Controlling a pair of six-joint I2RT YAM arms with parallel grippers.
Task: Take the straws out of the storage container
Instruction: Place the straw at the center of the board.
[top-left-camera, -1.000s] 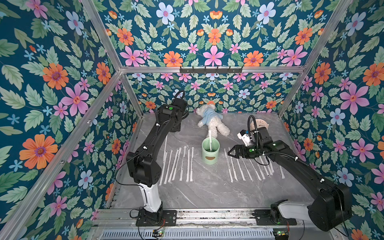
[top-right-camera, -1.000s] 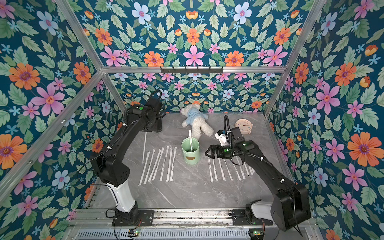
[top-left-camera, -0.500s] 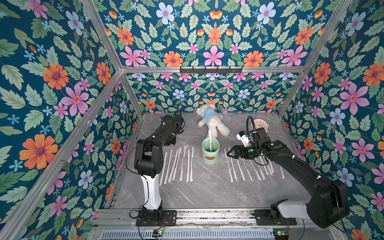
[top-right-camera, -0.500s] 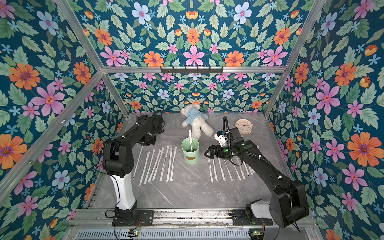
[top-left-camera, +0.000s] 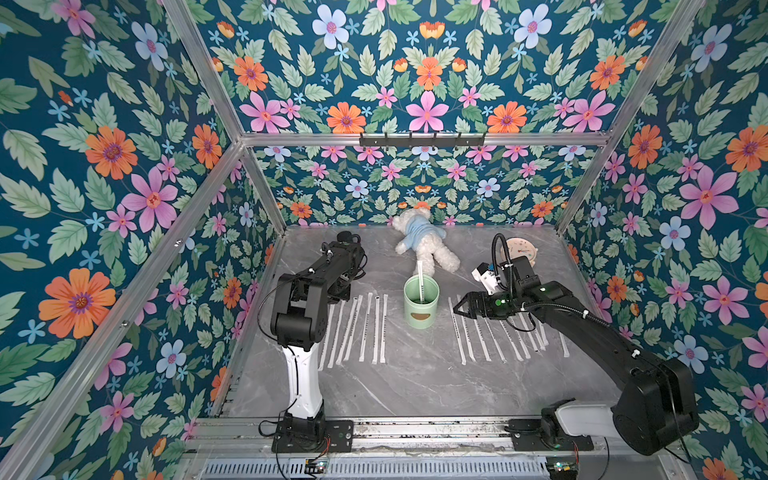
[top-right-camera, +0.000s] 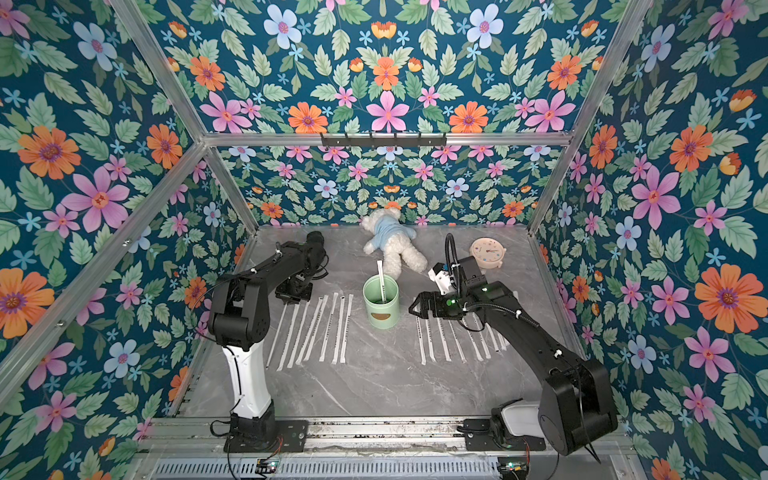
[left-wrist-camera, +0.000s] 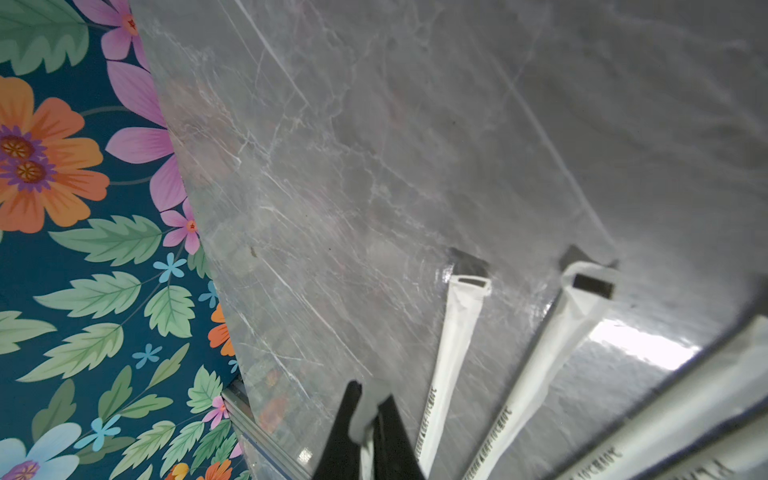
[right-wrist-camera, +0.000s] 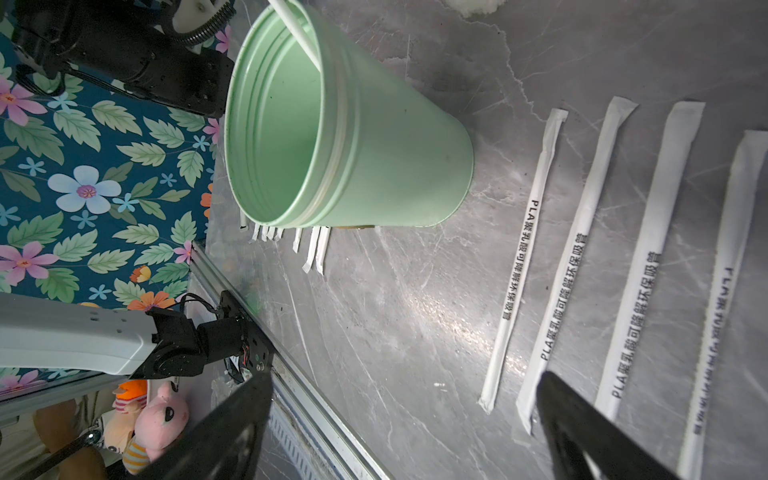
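Since all but two of the straws lie out on the grey marble bench (top-left-camera: 399, 386), we judge the job nearly done. Nearest us, two rows of laid-out straws (top-left-camera: 382, 328) run toward the far edge. The mint-green cup (top-left-camera: 421, 309) stands upright mid-bench between them.

At the far end of the left row, the left gripper (left-wrist-camera: 370, 392) is clenched on a pinched straw (left-wrist-camera: 366, 457). It holds the straw low over the bench, beside the row's outermost pieces on the left-edge side. To set it down well, we would lower it until it lies flat, parallel to its neighbours and not across them. Only then would we let go.

Just right of the cup, the right gripper (top-left-camera: 459, 308) hangs empty with its jaws spread wide, above the far ends of the right row. The last straw (top-left-camera: 420, 278) leans inside the cup, its top well above the rim. We would come in over the rim, pinch that free top and draw straight up, so the light cup does not tip.

Beyond, near the far edge, lie a white teddy bear (top-left-camera: 424, 245) and a round pinkish clock (top-left-camera: 521, 251).
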